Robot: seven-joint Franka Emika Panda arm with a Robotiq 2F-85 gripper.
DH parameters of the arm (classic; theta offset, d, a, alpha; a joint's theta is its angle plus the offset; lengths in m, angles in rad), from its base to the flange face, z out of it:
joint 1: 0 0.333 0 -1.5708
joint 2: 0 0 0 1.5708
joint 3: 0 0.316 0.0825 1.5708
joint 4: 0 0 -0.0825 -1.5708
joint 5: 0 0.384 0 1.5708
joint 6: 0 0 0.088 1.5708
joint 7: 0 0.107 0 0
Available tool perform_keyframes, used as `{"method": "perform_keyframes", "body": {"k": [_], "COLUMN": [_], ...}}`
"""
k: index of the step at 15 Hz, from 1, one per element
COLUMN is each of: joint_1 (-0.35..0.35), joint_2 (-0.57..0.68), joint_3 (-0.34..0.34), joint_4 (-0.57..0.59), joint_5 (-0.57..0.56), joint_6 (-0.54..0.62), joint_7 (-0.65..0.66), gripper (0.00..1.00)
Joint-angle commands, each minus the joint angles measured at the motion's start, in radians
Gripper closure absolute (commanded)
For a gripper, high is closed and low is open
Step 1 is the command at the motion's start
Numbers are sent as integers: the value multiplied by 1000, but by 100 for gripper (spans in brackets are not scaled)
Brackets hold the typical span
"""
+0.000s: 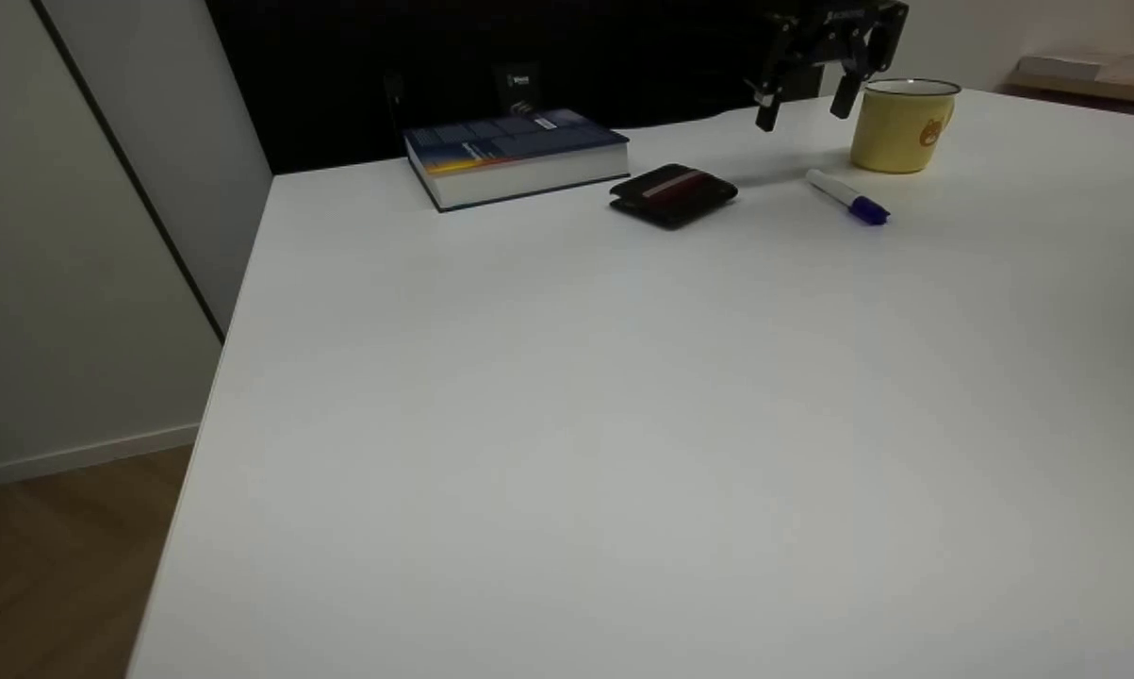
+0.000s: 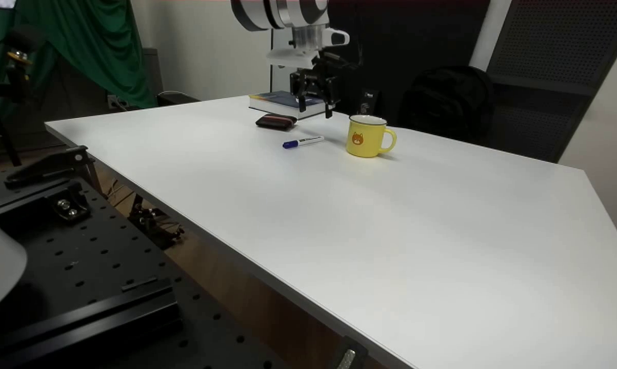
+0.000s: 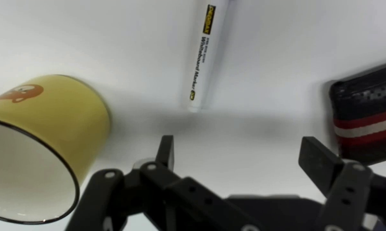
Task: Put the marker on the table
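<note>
The marker, white with a dark blue-purple cap, lies on the table between mug and wallet; it shows in both exterior views (image 1: 845, 196) (image 2: 304, 142). In the wrist view the marker (image 3: 205, 57) runs up to the top edge, where its cap is cut off. The white table (image 1: 567, 424) (image 2: 416, 230) lies under everything. My gripper (image 1: 805, 111) (image 2: 315, 108) is open and empty, above the table, a little behind the marker's white end. In the wrist view the gripper's fingers (image 3: 237, 141) are wide apart, with bare table between them.
A yellow mug (image 1: 892, 132) (image 2: 362, 141) (image 3: 83, 122) stands beside the marker and close to one finger. A dark wallet with a red-white stripe (image 1: 670, 198) (image 2: 276, 122) (image 3: 366, 99) lies on the other side. A thick blue book (image 1: 519, 160) (image 2: 287, 102) lies at the table's back edge.
</note>
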Motion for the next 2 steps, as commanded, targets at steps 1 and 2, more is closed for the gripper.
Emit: {"method": "perform_keyframes", "body": {"k": [1, 2], "joint_1": [7, 5], "joint_2": [-1, -1], "joint_3": [-4, -1], "joint_4": [2, 3], "joint_5": [23, 25], "joint_6": [-6, -10], "joint_7": [-24, -31], "gripper": [0, 0]}}
